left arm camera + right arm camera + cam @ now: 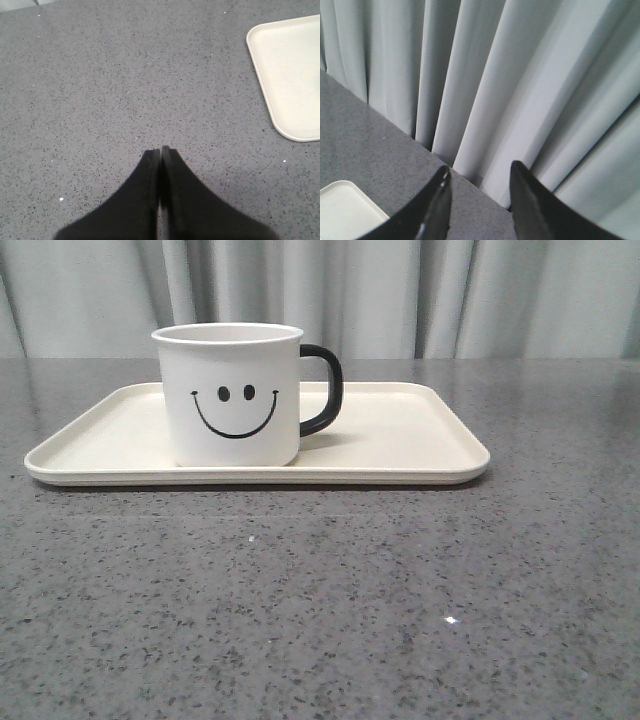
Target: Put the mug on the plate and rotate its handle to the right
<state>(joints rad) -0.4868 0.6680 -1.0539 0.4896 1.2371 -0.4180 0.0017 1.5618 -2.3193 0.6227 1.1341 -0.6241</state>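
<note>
The white mug (232, 395) with a black smiley face stands upright on the cream plate (420, 440), left of its middle. Its black handle (325, 388) points to the right. Neither gripper shows in the front view. My left gripper (160, 149) is shut and empty above bare grey tabletop, with a corner of the plate (290, 75) off to its side. My right gripper (479, 170) is open and empty, raised and facing the curtain, with a corner of the plate (345, 210) at the edge of its view. The mug is out of both wrist views.
The grey speckled table (320, 600) extends in front of and around the plate. A pale grey curtain (400, 290) hangs along the table's far edge and also shows in the right wrist view (520, 75).
</note>
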